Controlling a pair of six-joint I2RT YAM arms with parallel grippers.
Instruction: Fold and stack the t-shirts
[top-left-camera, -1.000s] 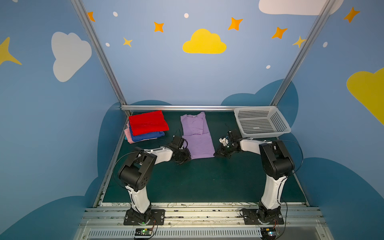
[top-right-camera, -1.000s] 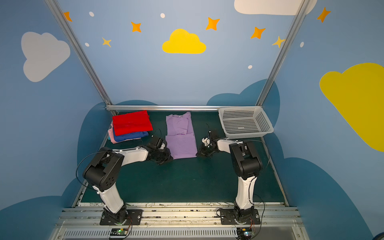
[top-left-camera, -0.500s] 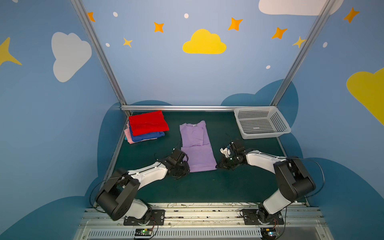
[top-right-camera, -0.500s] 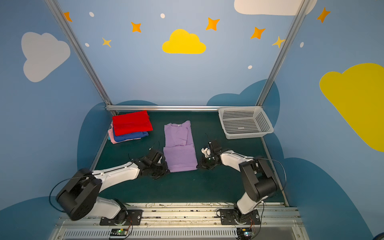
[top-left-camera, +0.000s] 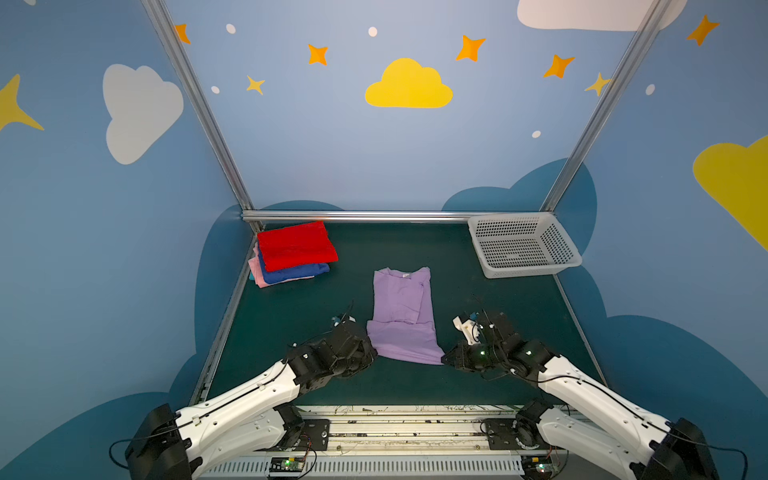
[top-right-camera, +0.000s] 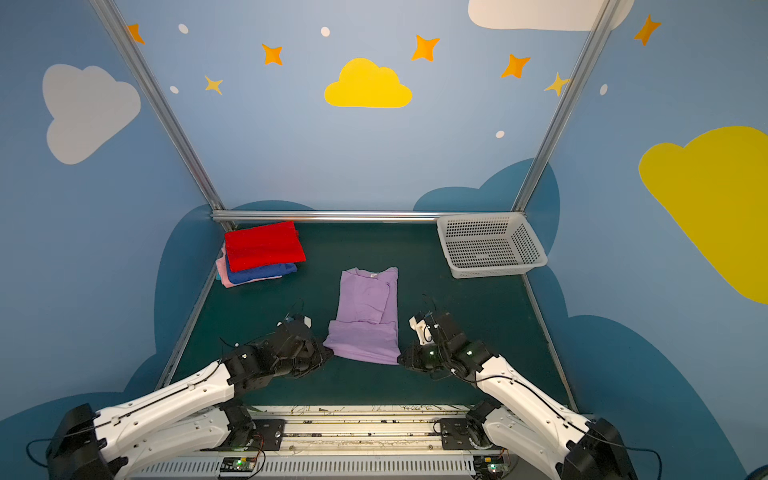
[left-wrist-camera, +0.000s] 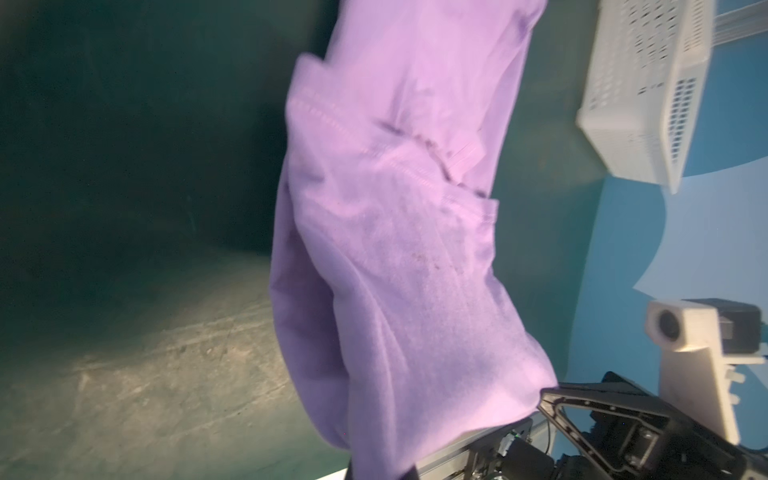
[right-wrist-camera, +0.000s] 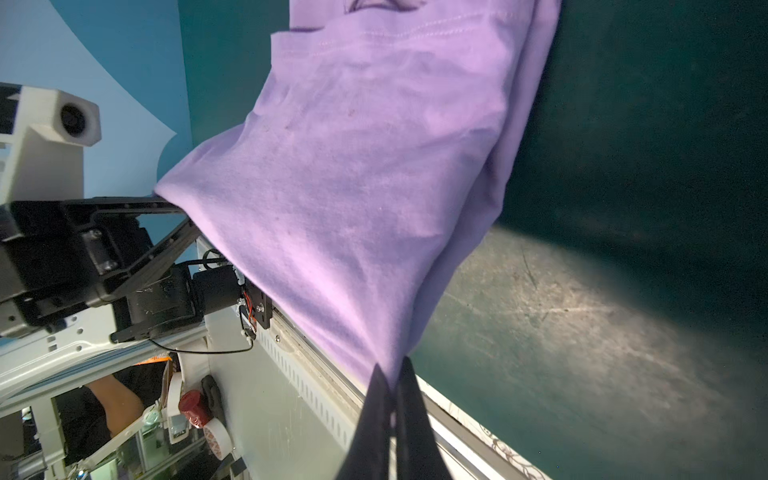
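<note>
1. lavender t-shirt (top-left-camera: 401, 316) lies lengthwise in the middle of the green mat (top-left-camera: 490, 299), collar toward the far side, sleeves already folded in so it makes a narrow strip.
2. my left gripper (top-left-camera: 371, 353) is pinched fully closed on the near folded-edge corner on its side, and my right gripper (top-left-camera: 445, 360) is pinched closed on the other near corner. in the right wrist view my fingers (right-wrist-camera: 376, 424) meet with purple cloth running up from between them.
3. both wrist views show the near folded edge raised off the mat and stretched between my two grips, while the collar end rests flat.
4. i judge the step in hand to be the next crosswise fold, near folded edge to collar.
5. the next move, as i see it: lift both corners together, carry them level toward the collar, hold the folded edge taut so it does not sag or skew, lay it edge on edge, then let go.
6. red t-shirt (top-left-camera: 296, 245) tops the folded stack in the far left corner, over the blue t-shirt (top-left-camera: 295, 272) and pink t-shirt (top-left-camera: 258, 277). the lavender one should end up there. the white basket (top-left-camera: 523, 268) stands well apart at far right.
</note>
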